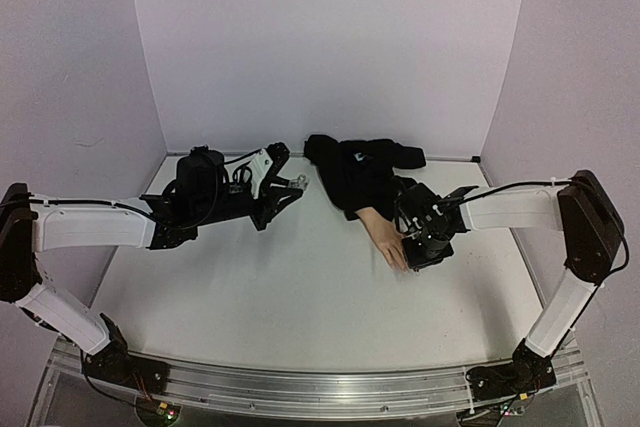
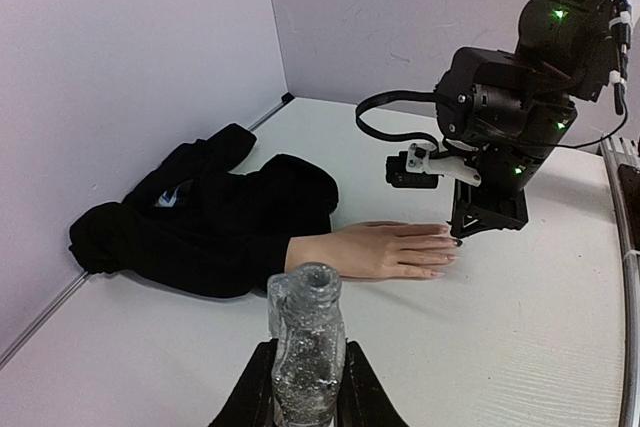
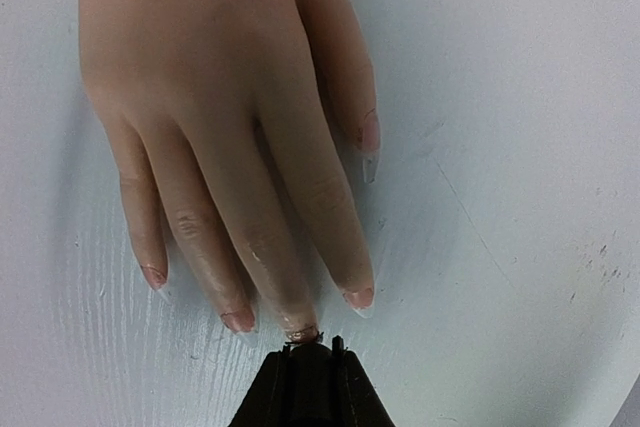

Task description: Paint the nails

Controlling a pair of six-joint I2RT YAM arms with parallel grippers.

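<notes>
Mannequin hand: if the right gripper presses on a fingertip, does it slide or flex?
Likely slides rather than tips: the mannequin hand lies flat, palm down, on the smooth table. Its fingers look rubbery, so expect slight flex. The floppy black sleeve bunched behind it probably adds little anchoring.

bottle point(image 2: 305, 347): clear, glittery, uncapped, upright | black sleeve point(image 2: 210, 217): bunched by back wall point(image 1: 330, 47) | table point(image 2: 540, 347): white

The white, wood-grained table point(image 1: 300, 297) bears a peach mannequin hand point(image 1: 388, 239) at two o'clock from its centre, palm down, fingers toward five o'clock, nails point(image 3: 360, 298) up. Its bunched black sleeve point(image 1: 355, 175) lies toward twelve o'clock.
</notes>
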